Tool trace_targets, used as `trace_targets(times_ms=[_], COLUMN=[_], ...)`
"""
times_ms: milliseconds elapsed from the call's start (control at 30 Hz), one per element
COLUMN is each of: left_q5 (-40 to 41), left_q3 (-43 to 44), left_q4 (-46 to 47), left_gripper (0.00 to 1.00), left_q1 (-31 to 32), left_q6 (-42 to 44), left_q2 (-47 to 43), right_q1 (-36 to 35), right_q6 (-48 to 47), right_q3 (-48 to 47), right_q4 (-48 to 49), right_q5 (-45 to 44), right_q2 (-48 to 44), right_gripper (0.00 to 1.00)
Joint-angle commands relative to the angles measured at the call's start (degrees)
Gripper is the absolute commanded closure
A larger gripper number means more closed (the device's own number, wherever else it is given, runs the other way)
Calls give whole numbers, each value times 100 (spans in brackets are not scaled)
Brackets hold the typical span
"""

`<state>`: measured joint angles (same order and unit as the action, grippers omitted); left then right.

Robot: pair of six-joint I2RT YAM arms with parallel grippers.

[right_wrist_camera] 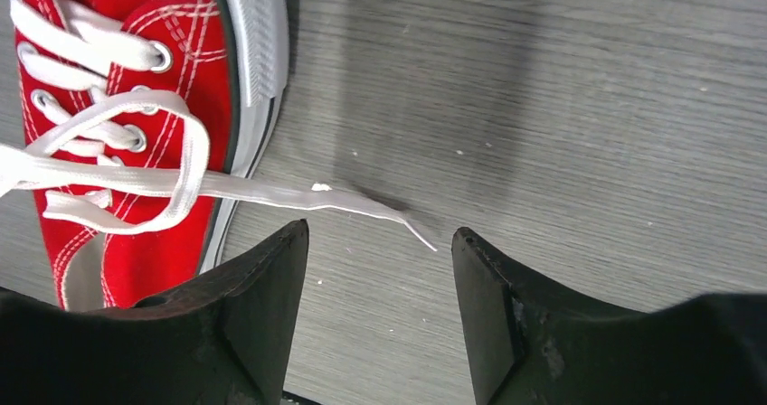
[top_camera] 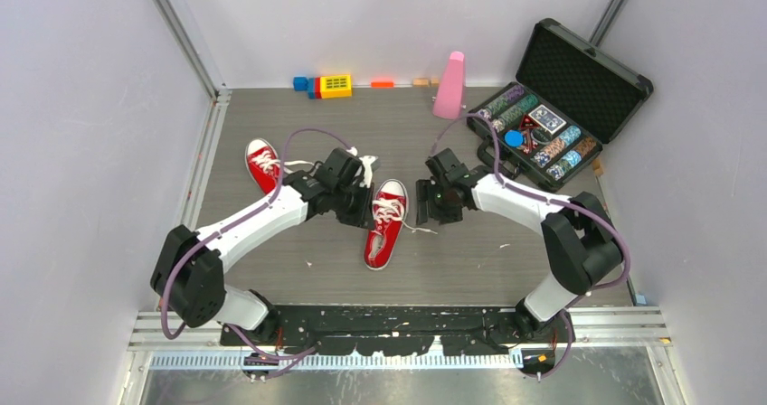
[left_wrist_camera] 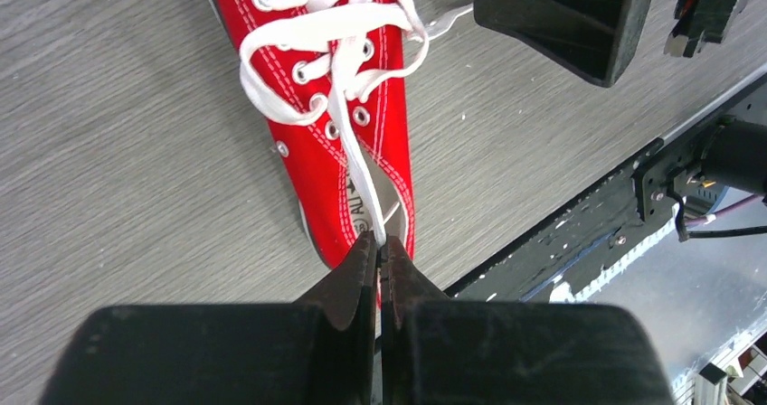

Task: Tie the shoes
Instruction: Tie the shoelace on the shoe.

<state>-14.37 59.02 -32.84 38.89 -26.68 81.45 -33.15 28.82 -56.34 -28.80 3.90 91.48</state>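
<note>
Table (top_camera: 506, 260) of grey wood grain carries, in the top view, the far shoe (top_camera: 263, 164) at left and the near shoe (top_camera: 386, 221) mid-table, both red canvas, plus an open black case (top_camera: 583, 66) of poker chips that neither wrist camera catches. Left wrist: the left gripper (left_wrist_camera: 381, 247) is pinched together on a flat white lace (left_wrist_camera: 348, 152) from the near shoe, whose tongue print is unreadable. Right wrist: the right gripper (right_wrist_camera: 380, 242) stands apart, a loose lace end (right_wrist_camera: 362, 206) lying just before its tips.

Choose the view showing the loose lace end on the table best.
Right wrist: the lace end lies close and flat, just ahead of the open right gripper. Top external shows a thin streak; left wrist only a sliver.
</note>
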Motion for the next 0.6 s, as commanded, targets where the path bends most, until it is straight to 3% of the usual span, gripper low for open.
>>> trace_targets(times_ms=[0, 267, 567], left_q5=[-226, -442, -457], left_q3=[230, 242, 217], left_q4=[-539, -567, -577], left_gripper=[100, 100, 100], left_q1=[-202, -425, -504], left_q6=[406, 651, 742], left_q2=[-255, -155, -190], right_q1=[-268, -411, -470], right_q6=[-505, -778, -910], right_q3=[-344, -397, -471], right_q4=[-137, -213, -195], right_q5=[-372, -709, -479], right_q2=[92, 362, 768], right_gripper=[36, 31, 29])
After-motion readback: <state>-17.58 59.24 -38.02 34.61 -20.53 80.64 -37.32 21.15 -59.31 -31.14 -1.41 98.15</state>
